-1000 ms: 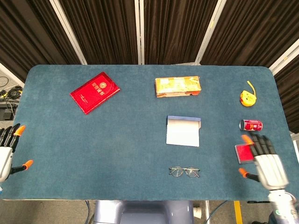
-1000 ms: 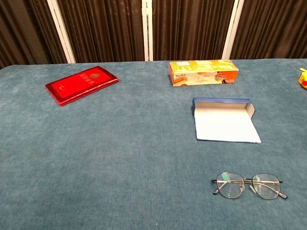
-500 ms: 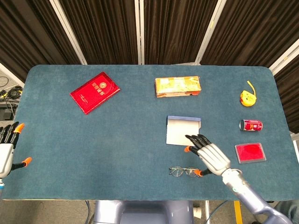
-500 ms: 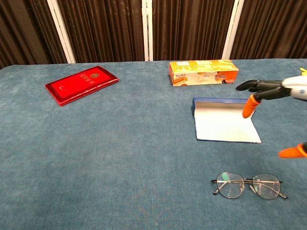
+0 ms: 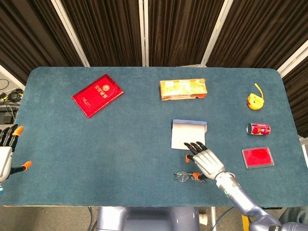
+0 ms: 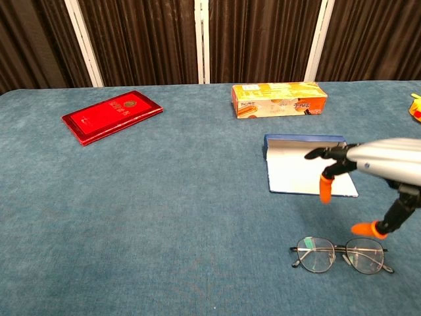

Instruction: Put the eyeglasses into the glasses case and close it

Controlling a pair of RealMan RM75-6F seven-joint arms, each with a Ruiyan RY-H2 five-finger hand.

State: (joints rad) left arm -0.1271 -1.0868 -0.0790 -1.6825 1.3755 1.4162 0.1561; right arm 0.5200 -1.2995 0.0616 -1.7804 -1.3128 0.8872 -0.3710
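Surface [image 5: 57,144]: blue napped cloth, rounded corners, dark pleated curtains behind.

Glasses [image 6: 342,255]: thin dark wire frame, round lenses, lying flat near the front edge, lenses up. Case [image 6: 306,164]: flat rectangular box, dark blue rim, pale lining, lying open just behind the glasses and apart from them.

Right hand [image 5: 204,159]: silver shell, black fingers [image 6: 329,153] with orange tips. It hovers palm down between case and glasses, fingers spread and holding nothing. In chest view an orange tip hangs just above the glasses' right lens; contact appears absent, though the angle is poor. In head view the hand covers the glasses' right half and overlaps the case's front edge.

Left hand [image 5: 6,154]: seen only in head view, at the left edge of the surface, fingers spread, empty.

Other items: red booklet [image 5: 97,95], glossy cover with gold lettering too small to read, lying at an angle at rear left. Orange-yellow carton [image 6: 279,99], long and printed; text not legible. Head view alone shows, along the right side, a red can [image 5: 258,129] on its side and a flat red square pad [image 5: 258,157]. The yellow tape measure [image 5: 254,100] shows fully there; chest view catches only its edge.
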